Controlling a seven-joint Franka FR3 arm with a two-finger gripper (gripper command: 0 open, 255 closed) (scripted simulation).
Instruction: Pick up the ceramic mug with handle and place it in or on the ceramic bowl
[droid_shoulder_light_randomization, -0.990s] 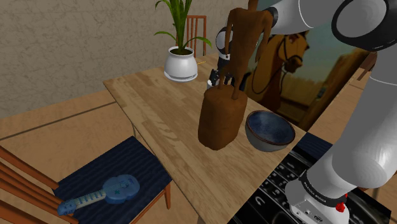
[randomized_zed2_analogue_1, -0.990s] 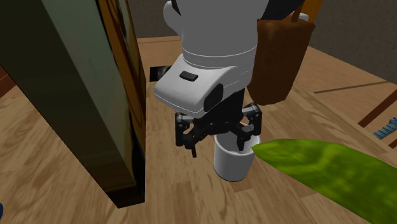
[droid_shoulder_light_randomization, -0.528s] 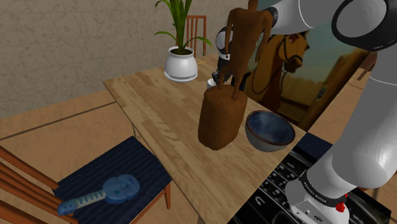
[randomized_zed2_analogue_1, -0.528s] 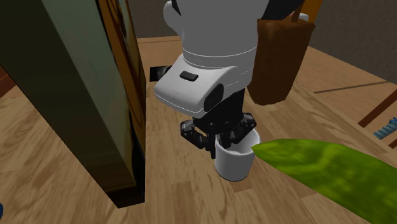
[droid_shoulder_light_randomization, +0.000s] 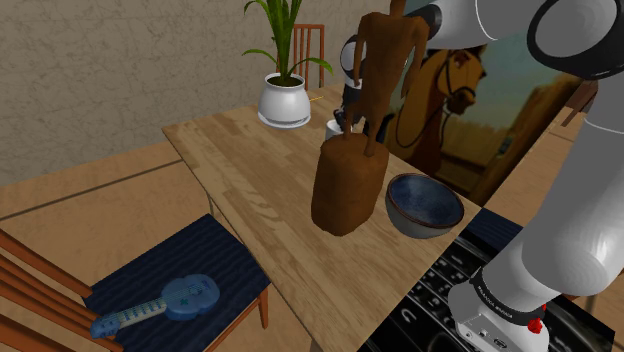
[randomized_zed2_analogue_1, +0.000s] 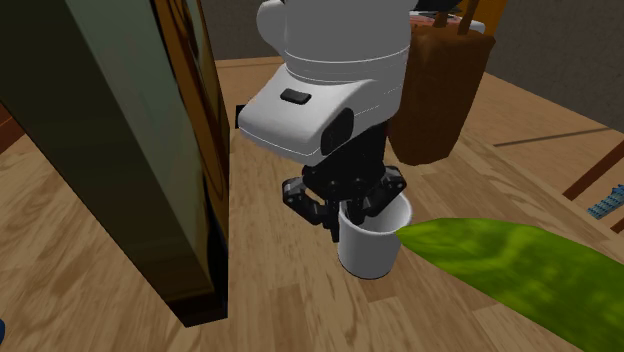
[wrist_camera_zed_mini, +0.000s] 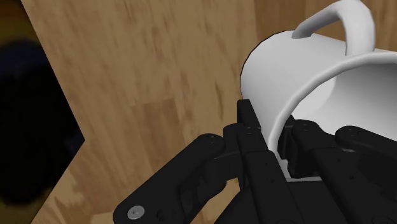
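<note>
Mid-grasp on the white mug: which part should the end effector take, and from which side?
Pinch the wall at the rim of the white mug from above, one finger inside and one outside, on the side away from its handle. It stands upright, mouth open upward, and the wall is thin. The end effector is shut on it just so.

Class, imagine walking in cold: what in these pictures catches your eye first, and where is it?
The black claw pinching the rim of a white mug, next to the horse painting standing on the wooden table. Next, the tall brown bag mid-table, with a dark bowl beside it.
</note>
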